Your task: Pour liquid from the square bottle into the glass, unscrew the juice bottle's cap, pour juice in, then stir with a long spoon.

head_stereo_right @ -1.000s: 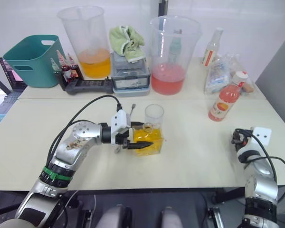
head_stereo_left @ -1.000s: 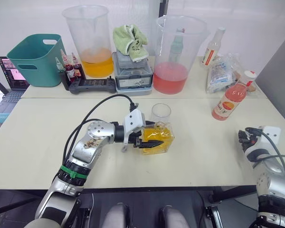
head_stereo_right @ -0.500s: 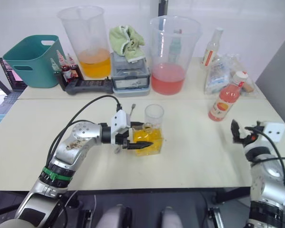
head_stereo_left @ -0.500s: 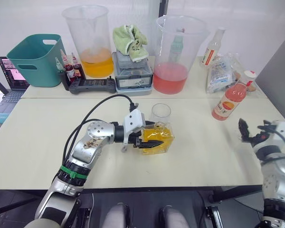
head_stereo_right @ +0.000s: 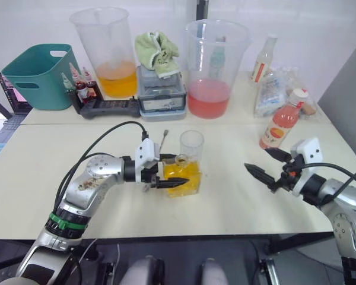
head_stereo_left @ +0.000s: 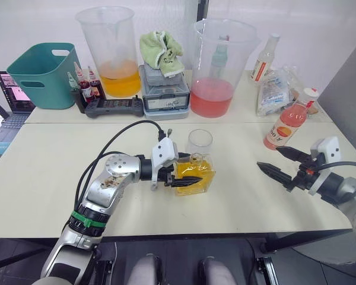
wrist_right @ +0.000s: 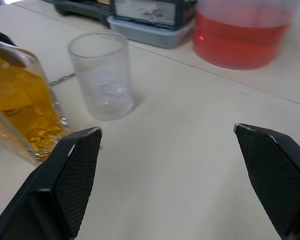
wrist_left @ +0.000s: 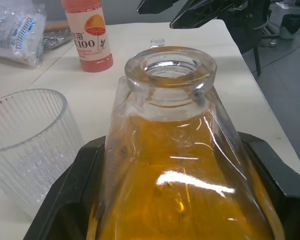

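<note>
My left gripper (head_stereo_left: 187, 177) is clamped on the square bottle (head_stereo_left: 197, 173) mid-frame beside the glass (head_stereo_left: 200, 142); my right gripper (head_stereo_left: 282, 163) is spread apart.

1. Lower body of the square bottle (wrist_left: 170, 165) cut off at the 6 o'clock edge of the left wrist view; base unseen there.
2. Part of the near face of the square bottle hidden behind left gripper (head_stereo_left: 187, 176) fingers (head_stereo_left: 190, 181).
3. Label print on the juice bottle (head_stereo_left: 283, 126) too small to read in the eye views.
4. Right gripper (wrist_right: 172, 170) fingers (wrist_right: 72, 175) cropped at 6 o'clock edge.
5. Laptop (head_stereo_left: 9, 95) cut off at 9 o'clock edge.
</note>
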